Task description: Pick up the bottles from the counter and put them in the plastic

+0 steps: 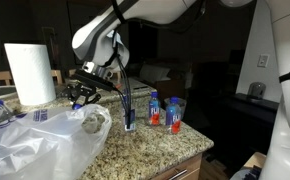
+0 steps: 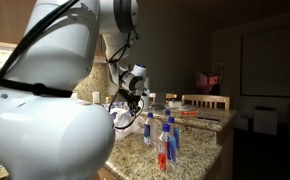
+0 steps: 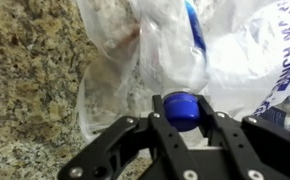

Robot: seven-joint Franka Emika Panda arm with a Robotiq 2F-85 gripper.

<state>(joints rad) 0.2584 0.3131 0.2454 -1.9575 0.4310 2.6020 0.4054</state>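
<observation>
Because the gripper (image 3: 182,112) is closed narrow on just the blue cap of a bottle (image 3: 180,100), my first worry is a slip: a cap is a small, smooth thing to hang from, and any jolt could set the body swinging or drop it early. I judge I am at the bag's (image 3: 125,50) mouth, at the counter's (image 1: 160,148) end by the roll (image 1: 30,72). The bottle's body shows through the film beyond the cap, but I cannot tell whether it hangs inside the opening or against the outside film. If I let go on the wrong side, it lands on the counter and may roll toward the front edge. The loose film could also fold under it and close the mouth, or snag on a finger as I pull away.

The other bottles (image 1: 154,108) stand upright near the opposite corner, well apart from the bag. Dark cables (image 1: 127,98) hang from the arm close to them, and a careless swing back could knock one over.

As for writing, blue letters are printed on the bag at the right of the wrist view, cut off and not readable as a word. A blue label (image 3: 195,30) shows through the film; I can read nothing on it, nor on the labels on the counter
</observation>
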